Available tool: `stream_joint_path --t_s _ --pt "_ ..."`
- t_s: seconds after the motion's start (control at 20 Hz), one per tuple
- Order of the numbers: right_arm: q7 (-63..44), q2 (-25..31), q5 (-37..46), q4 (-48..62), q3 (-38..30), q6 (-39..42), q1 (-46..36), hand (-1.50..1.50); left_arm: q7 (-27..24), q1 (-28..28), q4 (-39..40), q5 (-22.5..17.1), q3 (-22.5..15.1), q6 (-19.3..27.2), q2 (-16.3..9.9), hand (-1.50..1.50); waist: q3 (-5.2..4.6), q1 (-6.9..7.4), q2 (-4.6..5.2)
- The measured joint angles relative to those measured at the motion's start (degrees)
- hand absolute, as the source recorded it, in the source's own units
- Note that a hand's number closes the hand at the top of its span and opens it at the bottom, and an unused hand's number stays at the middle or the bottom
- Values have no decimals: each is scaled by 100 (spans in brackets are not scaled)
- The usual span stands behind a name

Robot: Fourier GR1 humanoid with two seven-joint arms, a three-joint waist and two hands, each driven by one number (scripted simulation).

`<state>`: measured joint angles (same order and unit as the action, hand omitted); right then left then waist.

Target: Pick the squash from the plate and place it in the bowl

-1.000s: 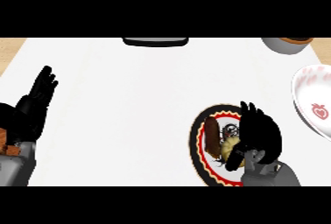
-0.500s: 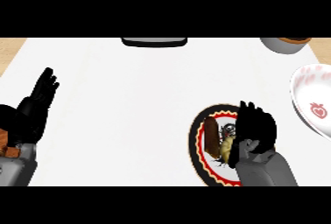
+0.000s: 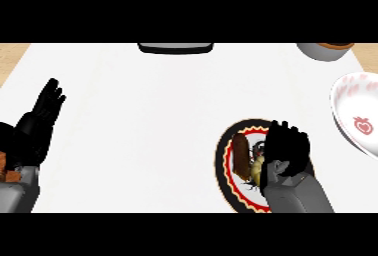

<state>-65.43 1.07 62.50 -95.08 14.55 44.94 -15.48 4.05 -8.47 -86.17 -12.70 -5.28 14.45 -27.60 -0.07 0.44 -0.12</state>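
squash [image 3: 251, 167] on plate [image 3: 227, 165] — bowl [image 3: 356, 120] right

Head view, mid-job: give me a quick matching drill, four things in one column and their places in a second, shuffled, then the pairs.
Things:
1. squash
2. bowl
3. left hand
4. right hand

Places:
A. at the view's right edge, beside the plate
B. over the plate, next to the squash
C. near the view's left edge, open, fingers up
D. on the plate, partly hidden by a hand

Pairs: 1-D, 2-A, 3-C, 4-B
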Motion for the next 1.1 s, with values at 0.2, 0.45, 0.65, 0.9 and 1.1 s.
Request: stream_joint_path --t_s 0.2,0.45,0.65,0.9,1.1 --pt "-114 -4 -96 215 42 -52 72 -150 -58 -13 68 60 29 -5 73 0 3 -6 8" --pt "-229 -5 -134 257 167 -144 230 -150 -35 15 44 81 104 -43 113 0 4 -18 6" --pt "-240 -12 -27 350 235 -249 305 -150 12 -7 7 140 148 -80 134 0 5 -20 7" --pt "-251 -10 -17 466 227 -344 289 150 176 -122 -17 218 181 -69 206 0 6 -23 9" --pt "-113 -37 -154 637 63 -383 287 150 119 -129 56 333 178 -71 345 0 -6 -28 -4"
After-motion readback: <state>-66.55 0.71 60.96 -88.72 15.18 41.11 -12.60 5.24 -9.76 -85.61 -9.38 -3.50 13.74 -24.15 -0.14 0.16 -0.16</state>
